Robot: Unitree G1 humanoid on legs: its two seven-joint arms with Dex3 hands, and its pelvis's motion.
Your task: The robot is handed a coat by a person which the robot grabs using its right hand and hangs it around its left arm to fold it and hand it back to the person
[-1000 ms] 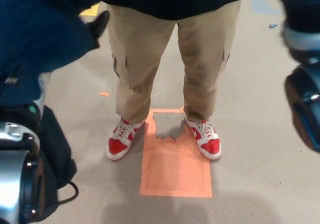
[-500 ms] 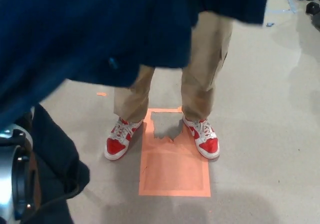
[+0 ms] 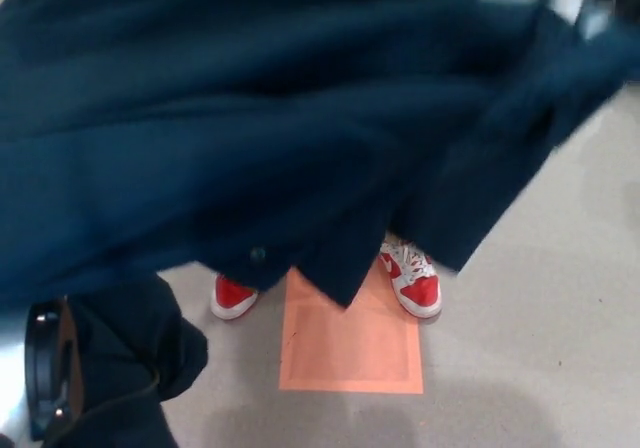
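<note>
Floor: pale grey floor (image 3: 560, 348) is filling the bottom and the right side of the view, with a bit of blue marking and some dark things showing beyond the coat at the top right.
Coat: a dark navy coat (image 3: 250, 138) is stretching across the whole upper part of the view, blurred, from the left edge up to the top right corner. Its lower edge is hanging in uneven flaps above the floor.
Button: a small dark button (image 3: 258, 255) is sitting near the coat's lower edge, left of the middle.
Right hand: a blurred pale and black shape (image 3: 572, 6) is showing at the top right corner, against the coat's raised end. I cannot tell whether it is the hand, nor how its fingers are lying.
Left hand: it is not showing, so I cannot tell the state of its fingers.
Left arm: a silver and black part of the arm (image 3: 45, 368) is showing at the bottom left corner, with a fold of dark cloth (image 3: 140, 348) hanging just beside it.
Person: only two red and white shoes (image 3: 412, 280) are peeking out below the coat.
Floor mark: an orange rectangle (image 3: 350, 353) is lying on the floor between and in front of the shoes, its far end hidden by the coat.
</note>
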